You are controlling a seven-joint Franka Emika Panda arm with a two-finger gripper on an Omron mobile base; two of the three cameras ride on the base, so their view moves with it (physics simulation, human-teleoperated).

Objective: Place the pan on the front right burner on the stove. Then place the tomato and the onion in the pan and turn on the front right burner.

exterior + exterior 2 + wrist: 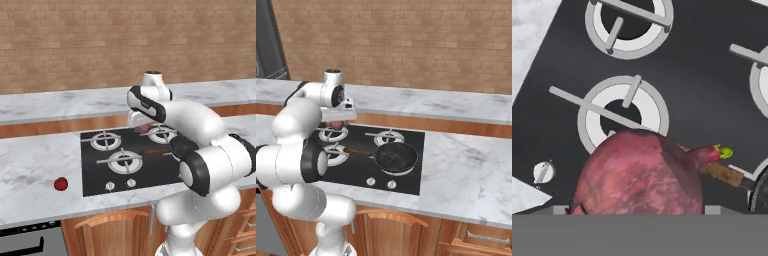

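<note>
Hanging above the back part of the stove (406, 145), the gripper (336, 123) carries the onion (643, 175) between its wide-spread jaws; they are clamped on this dull pinkish-maroon ball, which is seen just under the hand in the right base view; in the hand view the onion is large at 6 o'clock, with a small green tip pointing to 3 o'clock, and the fingertips show at either side of it.

The pan (396, 156) sits on the front right burner (387, 171), black and shallow, with nothing inside; its brown wooden handle (358, 152) points to 9 o'clock across the cooktop in the right base view, toward the front left burner (123, 161); in the hand view, part of this handle shows at 4 o'clock of the onion.

The tomato (61, 184) lies on the marble counter (35, 165), at 9 o'clock from the stove in the left base view, well apart from the pan; 4 white knobs (120, 184) stand along the front edge of the stove.
</note>
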